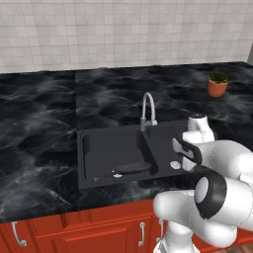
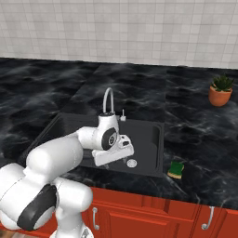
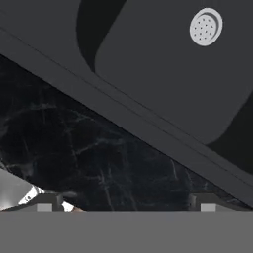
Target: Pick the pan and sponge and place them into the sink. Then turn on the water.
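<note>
The pan (image 1: 129,169) is seen lying in the left basin of the sink (image 1: 89,163), its long handle pointing left along the basin floor; the sponge (image 2: 176,169) rests on the black marbled bench (image 2: 204,153) just beside the sink's right front corner, not yet moved. The end effector (image 3: 126,202) is held above the front rim of the sink over the right basin, its jaws spread wide with nothing between them; in the hand view the round drain (image 3: 206,26) and the bench edge lie ahead of the finger tips. No water is seen falling from the faucet (image 1: 147,109), so that step is judged still to come.

The sponge is judged the next thing to be taken; it is small and low, so it could be nudged along the bench or off its front edge if the descent is made off-centre; a soft body may also be squeezed unevenly and slip. The arm's wrist sits near the faucet in the right base view, and a wide swing could knock it. The potted plant (image 1: 217,82) stands well apart.

No brand, label or writing can be read anywhere.
</note>
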Robot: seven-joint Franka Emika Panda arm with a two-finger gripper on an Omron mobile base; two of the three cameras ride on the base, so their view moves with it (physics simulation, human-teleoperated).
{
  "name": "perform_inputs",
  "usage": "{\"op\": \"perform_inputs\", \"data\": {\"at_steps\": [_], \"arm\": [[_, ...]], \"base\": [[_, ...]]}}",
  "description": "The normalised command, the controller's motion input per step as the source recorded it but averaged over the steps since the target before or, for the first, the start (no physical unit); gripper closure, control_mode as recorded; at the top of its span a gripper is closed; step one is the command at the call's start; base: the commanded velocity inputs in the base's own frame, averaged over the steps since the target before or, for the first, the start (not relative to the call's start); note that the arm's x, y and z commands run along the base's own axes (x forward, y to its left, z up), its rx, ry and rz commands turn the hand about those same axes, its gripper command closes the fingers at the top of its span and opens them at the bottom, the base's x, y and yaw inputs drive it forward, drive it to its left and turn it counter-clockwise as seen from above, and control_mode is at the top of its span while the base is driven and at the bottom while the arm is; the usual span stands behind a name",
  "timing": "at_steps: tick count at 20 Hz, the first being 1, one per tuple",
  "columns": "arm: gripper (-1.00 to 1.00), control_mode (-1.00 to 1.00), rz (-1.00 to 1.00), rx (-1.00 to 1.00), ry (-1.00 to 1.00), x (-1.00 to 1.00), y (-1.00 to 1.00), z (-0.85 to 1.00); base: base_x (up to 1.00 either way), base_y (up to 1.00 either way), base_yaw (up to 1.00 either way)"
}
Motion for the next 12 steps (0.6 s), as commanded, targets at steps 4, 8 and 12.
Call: {"op": "perform_inputs", "data": {"at_steps": [4,8,12], "arm": [[-1.00,-1.00,0.26,0.05,0.00,0.06,-1.00,0.15],[-1.00,-1.00,0.19,0.09,0.00,0.25,-0.97,0.26],[-1.00,-1.00,0.04,0.08,0.00,0.58,-0.80,0.25]], "base": [[0.00,0.00,0.00],[0.00,0.00,0.00],[0.00,0.00,0.00]]}}
